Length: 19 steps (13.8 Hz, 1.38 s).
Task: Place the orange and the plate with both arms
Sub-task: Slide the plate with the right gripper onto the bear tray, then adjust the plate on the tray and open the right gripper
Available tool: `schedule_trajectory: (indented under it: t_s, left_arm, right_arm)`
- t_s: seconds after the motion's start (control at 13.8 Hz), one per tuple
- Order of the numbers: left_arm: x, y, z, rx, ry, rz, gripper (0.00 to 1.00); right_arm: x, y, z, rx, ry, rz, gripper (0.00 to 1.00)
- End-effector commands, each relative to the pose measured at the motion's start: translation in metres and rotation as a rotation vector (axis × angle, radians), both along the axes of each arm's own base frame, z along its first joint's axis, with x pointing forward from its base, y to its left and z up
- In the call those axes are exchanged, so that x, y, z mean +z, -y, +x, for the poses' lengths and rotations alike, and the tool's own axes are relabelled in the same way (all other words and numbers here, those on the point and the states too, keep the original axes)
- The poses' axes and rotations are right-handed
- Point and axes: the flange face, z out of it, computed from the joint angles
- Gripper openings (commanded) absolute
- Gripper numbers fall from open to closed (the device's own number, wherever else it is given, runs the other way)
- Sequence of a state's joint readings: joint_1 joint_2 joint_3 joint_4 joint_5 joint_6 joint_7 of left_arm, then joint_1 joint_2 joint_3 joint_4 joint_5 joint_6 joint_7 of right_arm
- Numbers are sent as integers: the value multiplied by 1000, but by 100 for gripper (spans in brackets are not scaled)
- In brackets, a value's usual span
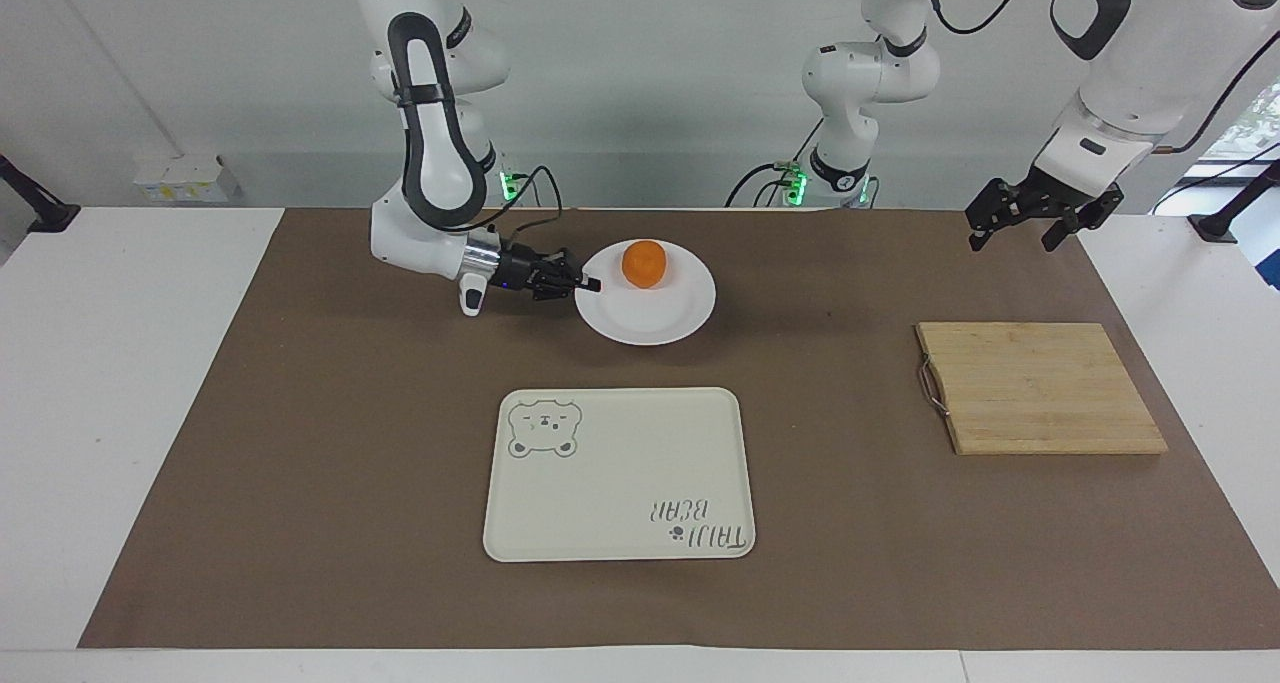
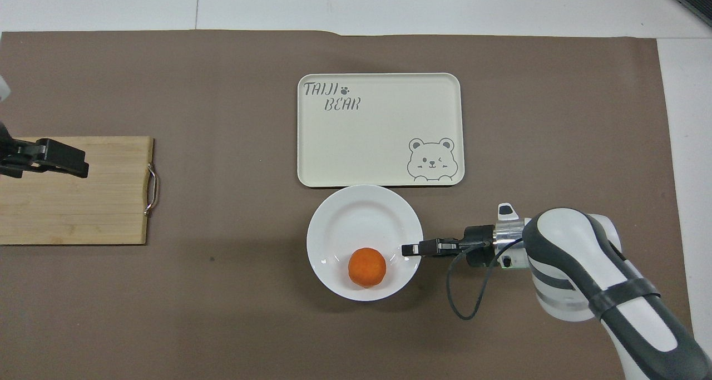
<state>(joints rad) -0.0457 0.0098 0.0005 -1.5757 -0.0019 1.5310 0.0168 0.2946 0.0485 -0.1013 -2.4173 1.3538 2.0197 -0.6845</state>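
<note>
The white plate (image 1: 650, 315) (image 2: 356, 218) hangs a little above the brown mat and casts a shadow on it. The orange (image 1: 644, 263) (image 2: 367, 267) sits on the part of the plate closest to the robots. My right gripper (image 1: 590, 285) (image 2: 409, 250) lies nearly level and is shut on the plate's rim, at the side toward the right arm's end of the table. My left gripper (image 1: 1012, 241) (image 2: 78, 166) waits open and empty, high over the wooden board.
A cream tray with a bear drawing (image 1: 620, 473) (image 2: 378, 129) lies at the mat's middle, just farther from the robots than the plate. A wooden cutting board with a metal handle (image 1: 1040, 388) (image 2: 72, 202) lies toward the left arm's end.
</note>
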Motion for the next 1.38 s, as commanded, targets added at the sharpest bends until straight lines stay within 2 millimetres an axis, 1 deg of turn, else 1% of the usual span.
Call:
schedule_trajectory:
  t_s: [0.0,0.22,0.36,0.44,0.51,0.58,0.73,0.95,1.02,1.31]
  left_arm:
    - [6,-2,-2,-2,2,-3,100]
    - [6,-2,-2,-2,2,-3,100]
    - [6,-1,-2,-4,2,-3,100]
    - [6,-1,-2,-4,2,-3,100]
    - [6,-1,-2,-4,2,-3,100]
    - [6,-1,-2,-4,2,-3,100]
    - [6,-1,-2,-4,2,-3,100]
    - [6,-1,-2,-4,2,-3,100]
    - [6,-1,-2,-4,2,-3,100]
    - [6,-1,-2,-4,2,-3,100]
  right_arm:
    - [9,-8,42,-42,-34,19,0]
    - [20,-5,85,-97,-31,7,0]
    - [34,5,117,-141,-20,10,0]
    - [39,8,129,-151,-21,3,0]
    - [40,11,140,-158,-18,-5,0]
    - [31,17,153,-170,-18,-12,0]
    - [16,15,175,-179,-9,-28,0]
    - [-8,6,211,-213,6,-62,0]
    - [-10,5,220,-225,3,-62,0]
    - [-19,14,224,-238,-8,-80,0]
